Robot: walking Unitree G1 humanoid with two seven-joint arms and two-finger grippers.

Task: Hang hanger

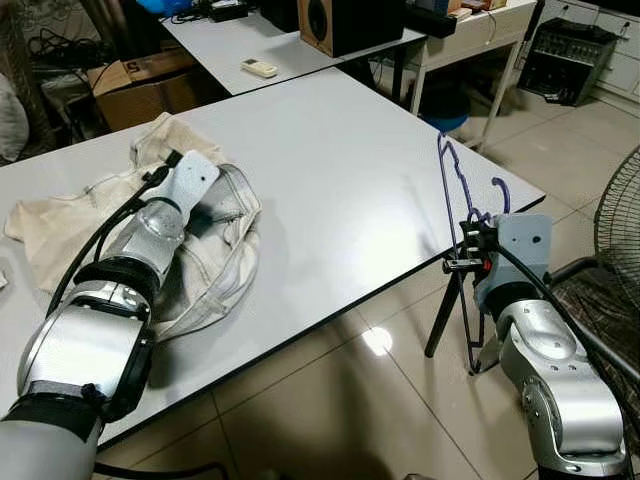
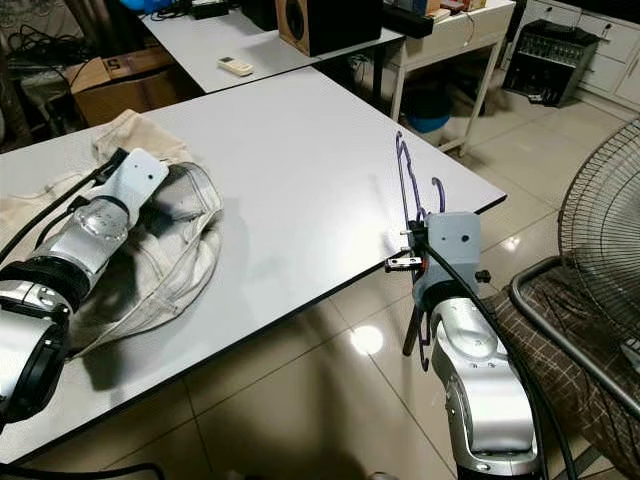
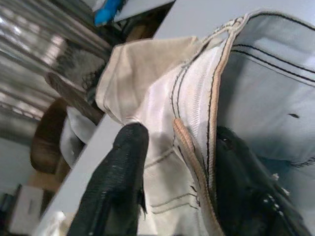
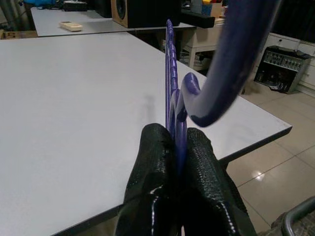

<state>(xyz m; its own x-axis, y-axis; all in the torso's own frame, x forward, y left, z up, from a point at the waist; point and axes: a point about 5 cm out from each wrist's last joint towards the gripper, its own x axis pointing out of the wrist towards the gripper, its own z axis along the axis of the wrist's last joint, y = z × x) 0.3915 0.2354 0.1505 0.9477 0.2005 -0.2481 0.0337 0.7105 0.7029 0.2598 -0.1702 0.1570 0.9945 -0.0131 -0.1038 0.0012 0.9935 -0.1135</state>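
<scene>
A purple plastic hanger (image 1: 455, 175) stands upright just off the right edge of the white table (image 1: 340, 170), over the floor. My right gripper (image 1: 470, 240) is shut on its neck; in the right wrist view the fingertips (image 4: 157, 142) pinch the purple bar (image 4: 170, 64) and the hook curves overhead. A cream garment (image 1: 60, 225) lies crumpled on the table's left side. My left gripper (image 3: 179, 137) is down in it, open, with a stitched fabric edge (image 3: 192, 147) lying between the two fingers.
A black leg of the white table is on the floor below the hanger. A fan (image 2: 600, 220) and a chair with a checked cushion (image 2: 560, 320) are at the right. Behind, a second table holds a remote (image 1: 260, 67) and a speaker (image 1: 335, 25).
</scene>
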